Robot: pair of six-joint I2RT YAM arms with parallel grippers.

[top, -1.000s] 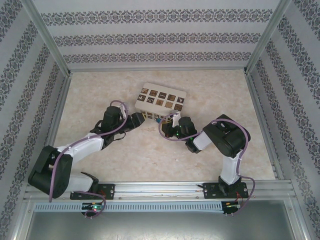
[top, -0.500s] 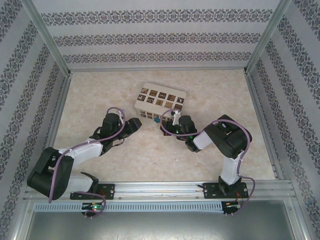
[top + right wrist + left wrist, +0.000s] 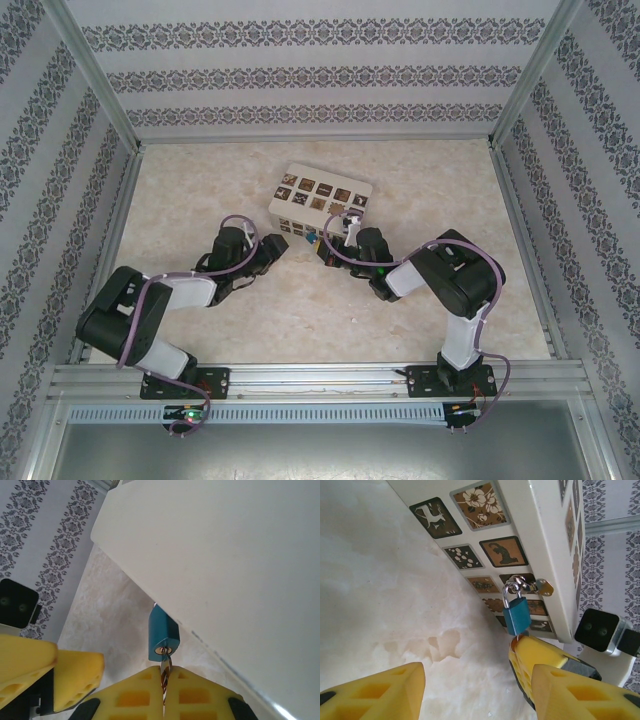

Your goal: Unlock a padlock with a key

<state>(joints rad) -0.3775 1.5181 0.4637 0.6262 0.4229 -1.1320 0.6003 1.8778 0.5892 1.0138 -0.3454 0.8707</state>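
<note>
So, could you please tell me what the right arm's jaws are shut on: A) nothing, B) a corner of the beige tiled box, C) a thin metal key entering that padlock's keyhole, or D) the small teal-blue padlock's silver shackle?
C: the right wrist view shows the right arm's jaws pinched on a thin metal key whose tip sits in the keyhole of the small teal-blue padlock.

- Left arm (image 3: 165, 295) stretches low toward the middle; left gripper (image 3: 475, 692) has its jaws apart, holding nothing.
- Right arm (image 3: 455, 285) bends leftward; right gripper (image 3: 162, 695) is pinched tight on a key (image 3: 164, 670).
</note>
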